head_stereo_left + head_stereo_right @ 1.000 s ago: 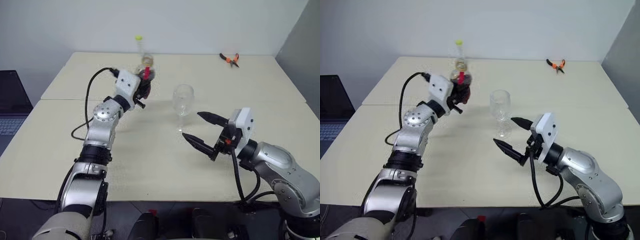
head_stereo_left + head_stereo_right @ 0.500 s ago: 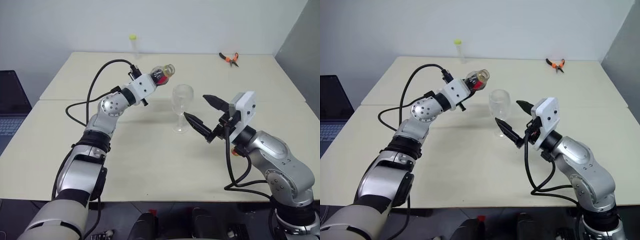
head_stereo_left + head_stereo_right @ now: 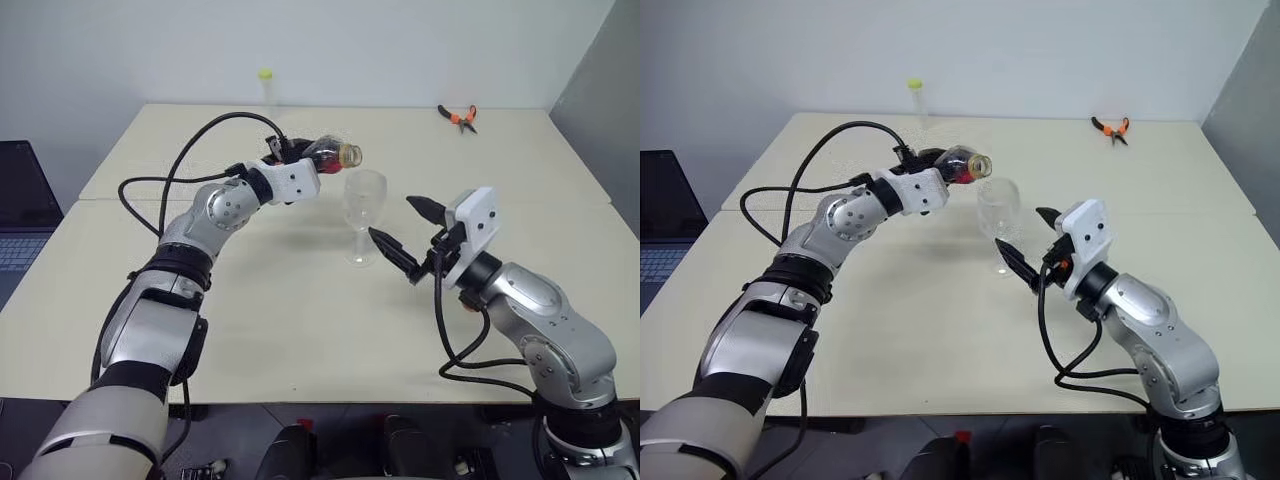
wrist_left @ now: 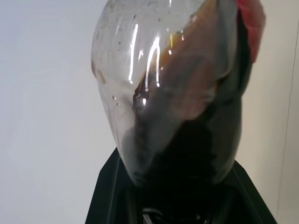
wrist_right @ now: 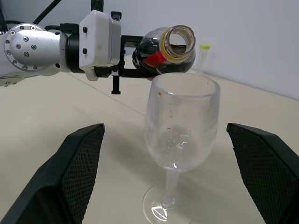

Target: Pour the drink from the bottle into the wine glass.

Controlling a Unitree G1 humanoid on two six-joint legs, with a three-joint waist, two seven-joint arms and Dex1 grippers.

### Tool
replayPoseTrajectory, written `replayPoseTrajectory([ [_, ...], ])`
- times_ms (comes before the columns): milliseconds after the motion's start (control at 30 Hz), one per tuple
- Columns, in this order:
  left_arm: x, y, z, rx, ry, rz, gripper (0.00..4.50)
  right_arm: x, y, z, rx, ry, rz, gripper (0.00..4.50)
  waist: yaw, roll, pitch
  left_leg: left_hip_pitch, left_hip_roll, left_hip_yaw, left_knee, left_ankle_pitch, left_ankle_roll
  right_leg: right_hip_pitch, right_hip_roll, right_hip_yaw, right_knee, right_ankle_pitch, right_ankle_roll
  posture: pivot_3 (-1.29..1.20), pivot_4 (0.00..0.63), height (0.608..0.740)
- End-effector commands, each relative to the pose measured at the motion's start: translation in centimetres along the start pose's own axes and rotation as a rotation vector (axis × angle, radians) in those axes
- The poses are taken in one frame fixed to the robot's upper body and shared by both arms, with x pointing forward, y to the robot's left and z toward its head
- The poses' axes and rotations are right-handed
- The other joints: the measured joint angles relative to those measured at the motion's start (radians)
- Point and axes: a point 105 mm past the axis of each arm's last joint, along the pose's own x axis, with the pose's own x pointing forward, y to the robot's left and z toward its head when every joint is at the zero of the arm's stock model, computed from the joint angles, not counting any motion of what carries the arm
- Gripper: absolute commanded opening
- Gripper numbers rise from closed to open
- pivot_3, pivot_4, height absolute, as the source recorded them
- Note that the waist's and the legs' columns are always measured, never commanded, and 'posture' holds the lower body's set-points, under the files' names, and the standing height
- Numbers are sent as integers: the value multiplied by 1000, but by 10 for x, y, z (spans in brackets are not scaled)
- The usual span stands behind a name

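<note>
Left arm runs from lower left of the head view up to centre-top, elbow bent, forearm angled right. Left gripper (image 3: pixel 305 163) clamped tight on the bottle (image 3: pixel 331 154), wrist rolled, fingers roughly level and pointing right. Right arm comes in from lower right, forearm angled up-left. Right gripper (image 3: pixel 406 233) at centre-right, fingers spread wide, nothing between them.

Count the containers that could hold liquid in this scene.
3: the bottle, tipped in the left gripper over the table's middle; the wine glass standing just beside its mouth; a capped tube at the far edge. None looks hidden.
</note>
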Motion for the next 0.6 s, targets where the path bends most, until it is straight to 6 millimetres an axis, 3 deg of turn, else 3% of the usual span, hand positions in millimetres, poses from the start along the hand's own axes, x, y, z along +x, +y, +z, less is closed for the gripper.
replayPoseTrajectory([
  [33, 4, 29, 12, 88, -52, 74, 988, 1, 1, 12, -28, -41, -2, 4500, 0, 0, 0, 0, 0, 0, 0, 0, 0, 0, 0, 0, 0, 0, 0, 0, 150, 740],
  [600, 5, 37, 15, 214, -58, 92, 979, 3, 1, 11, -31, -29, -3, 4500, -1, 0, 0, -1, 0, 0, 0, 0, 0, -1, 0, 0, 0, 0, 0, 0, 150, 740],
])
